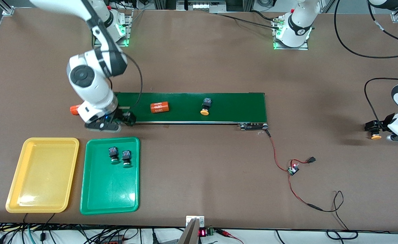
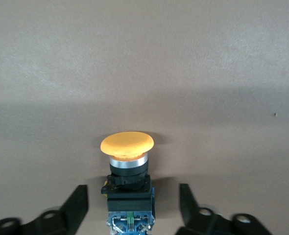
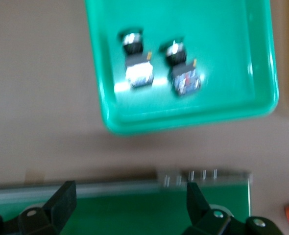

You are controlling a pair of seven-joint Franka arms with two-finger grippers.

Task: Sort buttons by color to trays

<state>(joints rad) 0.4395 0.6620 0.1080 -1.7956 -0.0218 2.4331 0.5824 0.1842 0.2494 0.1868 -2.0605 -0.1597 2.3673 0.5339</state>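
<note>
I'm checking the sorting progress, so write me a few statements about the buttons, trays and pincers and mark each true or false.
1. Two green buttons lie in the green tray. True.
2. The yellow tray holds one button. False: it holds none.
3. A yellow-orange button lies on the dark-green belt. True.
4. The left pincer has nothing between its fingers. False: a yellow-orange button stands between them on the table.
5. The right pincer is over the yellow tray. False: it is open over the belt's end beside the green tray.
</note>
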